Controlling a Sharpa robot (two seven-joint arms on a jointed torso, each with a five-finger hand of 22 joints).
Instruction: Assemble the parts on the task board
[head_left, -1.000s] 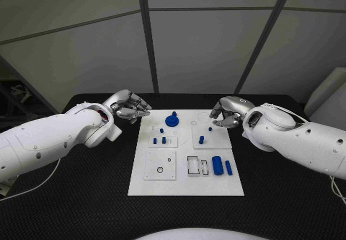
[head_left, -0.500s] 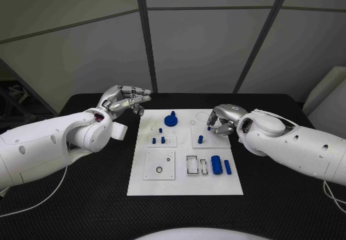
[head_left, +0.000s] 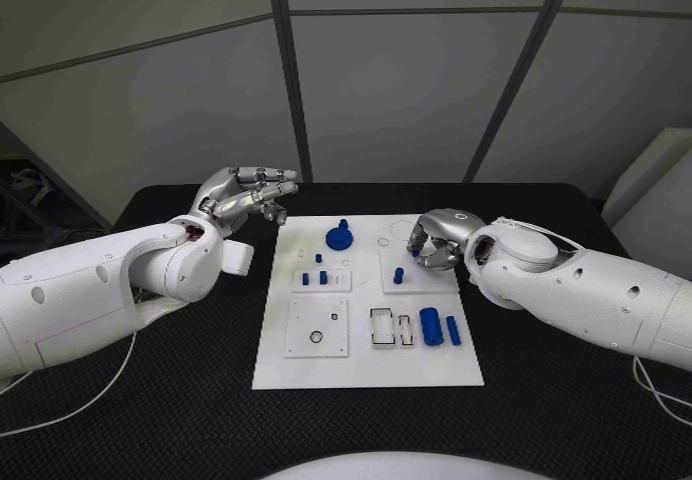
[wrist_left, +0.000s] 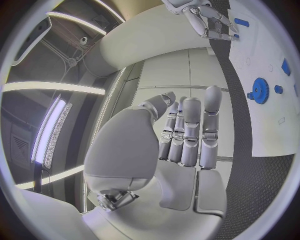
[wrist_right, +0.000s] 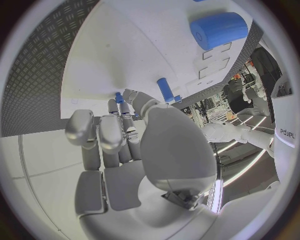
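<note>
The right hand (head_left: 436, 243) hangs low over the board (head_left: 368, 370) at its far right, fingers curled together with a small blue peg between them. Just beside its fingertips, toward the board's centre, a small peg (head_left: 398, 274) stands upright on a raised tile; this hand is the nearer one for it. The left hand (head_left: 248, 195) is raised off the board's far left corner, well apart from any part, fingers straight and side by side, holding nothing. The gear (head_left: 339, 238) sits between the hands. A thick cylinder (head_left: 433, 328) lies near the right edge, long axis pointing away from the robot, clear of the reach.
</note>
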